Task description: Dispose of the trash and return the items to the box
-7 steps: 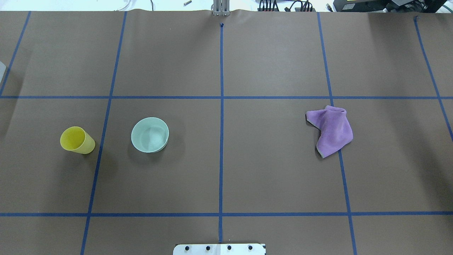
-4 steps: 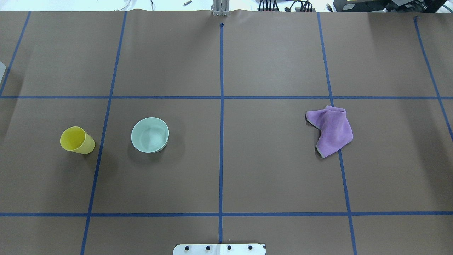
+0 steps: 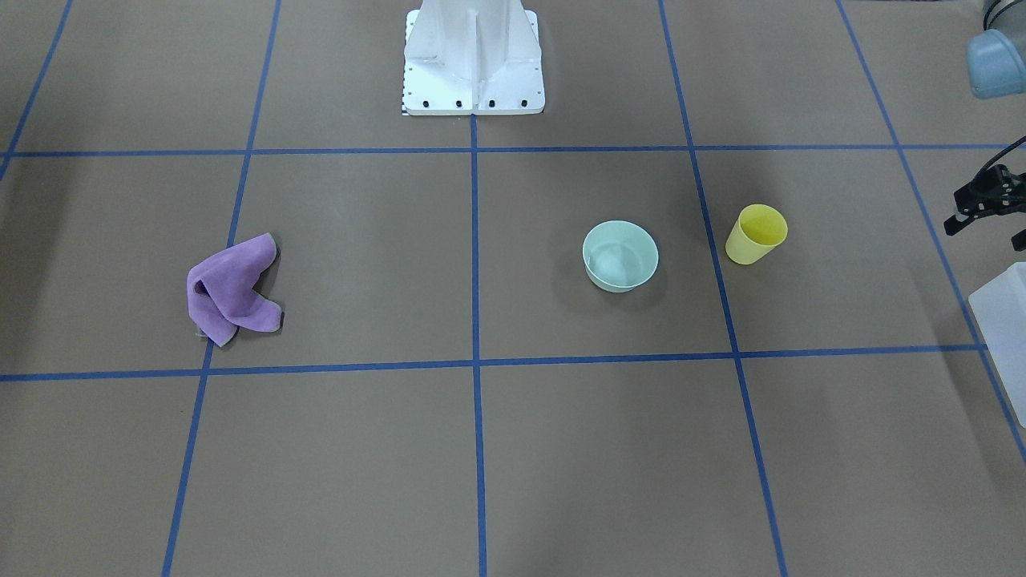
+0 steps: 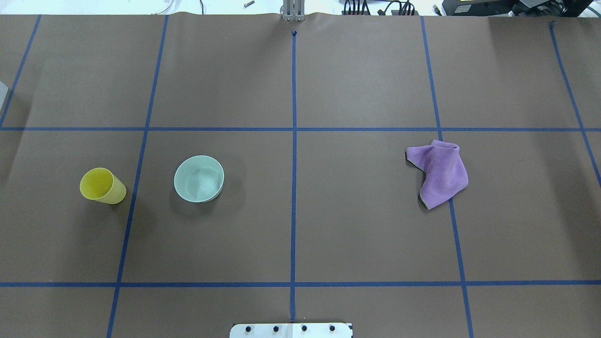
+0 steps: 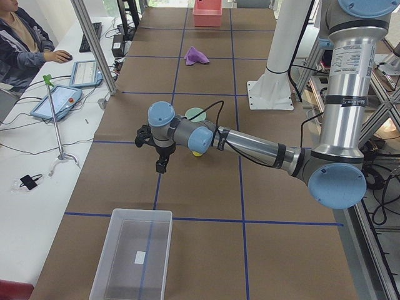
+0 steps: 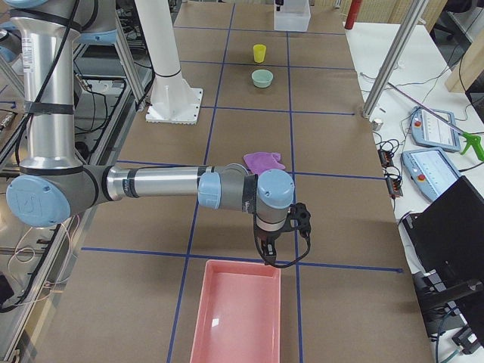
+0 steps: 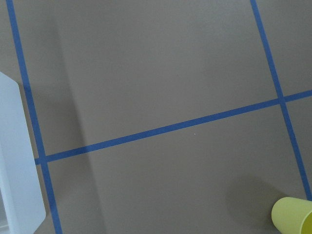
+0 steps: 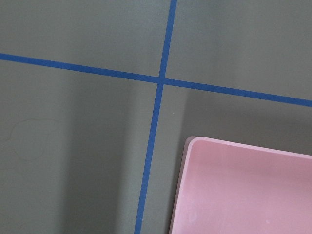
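- On the table (image 3: 361, 465), front view: yellow cup (image 3: 756, 233) near mint bowl (image 3: 620, 256), both outside the box (image 3: 1002, 328); left gripper (image 3: 974, 204) finger spread unclear.
- Overhead: purple cloth (image 4: 439, 174) well apart from bowl.
- Right side view: right gripper (image 6: 267, 255) by pink bin (image 6: 234, 318), spread untellable.

The bench (image 4: 357, 80) is covered in brown paper gridded with blue tape lines (image 4: 294, 188). In the overhead view a yellow cup (image 4: 102, 186) stands at centre left, with a mint-green bowl (image 4: 199, 179) near it on its right, not touching. A crumpled purple cloth (image 4: 440, 173) lies right of centre over a tape line. A white pedestal base (image 3: 473, 56) sits at the top centre of the front-facing view. A translucent bin (image 5: 140, 214) rests at the lower left of the left-side view, and a pink bin (image 6: 236, 318) at the bottom of the right-side view.
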Action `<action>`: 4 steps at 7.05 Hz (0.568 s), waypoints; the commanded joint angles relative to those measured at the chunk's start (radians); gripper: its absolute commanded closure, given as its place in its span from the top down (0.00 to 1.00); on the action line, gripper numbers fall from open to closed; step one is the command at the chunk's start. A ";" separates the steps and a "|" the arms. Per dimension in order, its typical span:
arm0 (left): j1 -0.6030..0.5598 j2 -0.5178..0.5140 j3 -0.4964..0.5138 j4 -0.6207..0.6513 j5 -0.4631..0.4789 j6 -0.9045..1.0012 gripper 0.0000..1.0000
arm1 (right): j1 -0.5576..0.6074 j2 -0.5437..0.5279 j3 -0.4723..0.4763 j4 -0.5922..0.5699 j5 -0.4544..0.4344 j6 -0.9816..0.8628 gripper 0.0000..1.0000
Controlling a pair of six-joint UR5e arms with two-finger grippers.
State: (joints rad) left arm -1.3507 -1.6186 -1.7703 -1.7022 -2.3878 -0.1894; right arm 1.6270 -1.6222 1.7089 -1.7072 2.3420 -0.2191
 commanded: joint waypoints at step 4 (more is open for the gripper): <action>0.122 -0.029 -0.023 -0.002 0.070 -0.251 0.98 | -0.004 -0.002 0.038 0.000 0.043 0.033 1.00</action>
State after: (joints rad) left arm -1.3087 -1.6304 -1.7768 -1.7014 -2.3237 -0.2959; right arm 1.6252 -1.6229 1.7336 -1.7069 2.3659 -0.2004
